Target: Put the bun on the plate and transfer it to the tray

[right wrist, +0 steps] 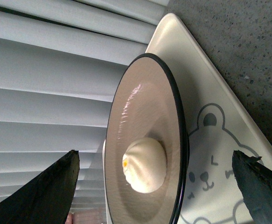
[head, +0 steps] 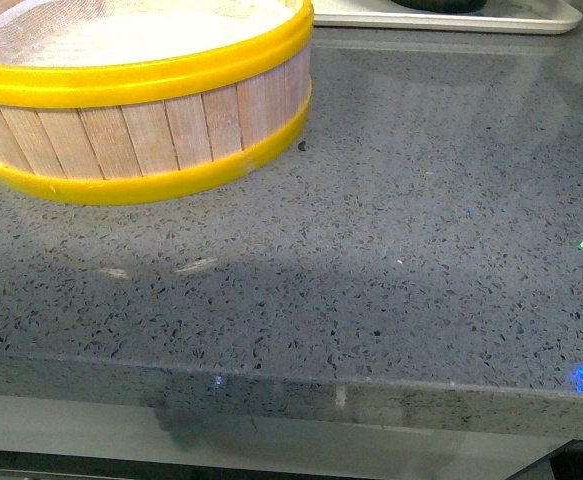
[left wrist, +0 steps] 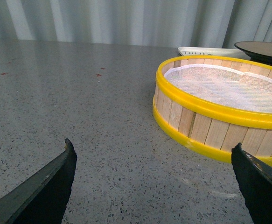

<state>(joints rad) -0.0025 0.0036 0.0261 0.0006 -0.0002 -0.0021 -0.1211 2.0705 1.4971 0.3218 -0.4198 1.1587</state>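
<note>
On the tray point(right wrist: 229, 135), only the right wrist view shows the whole bun point(right wrist: 145, 164) on plate point(right wrist: 140, 116); both pincers gape wide.

Left end effector point(left wrist: 152, 184) and right end effector point(right wrist: 156, 186) both gape wide, empty.

The countertop point(head: 401, 250) looked like polished grey speckled stone, faintly reflective. On it, the steamer basket point(head: 141, 120) had pale wooden slats bound by glossy yellow plastic-looking bands, with white mesh cloth point(left wrist: 224, 86) inside. Beyond the basket, the tray point(right wrist: 219, 154) appeared smooth white plastic; the plate point(right wrist: 145, 126) was matt brown, its rim glossy black; the bun point(right wrist: 145, 164) looked smooth and soft.
</note>
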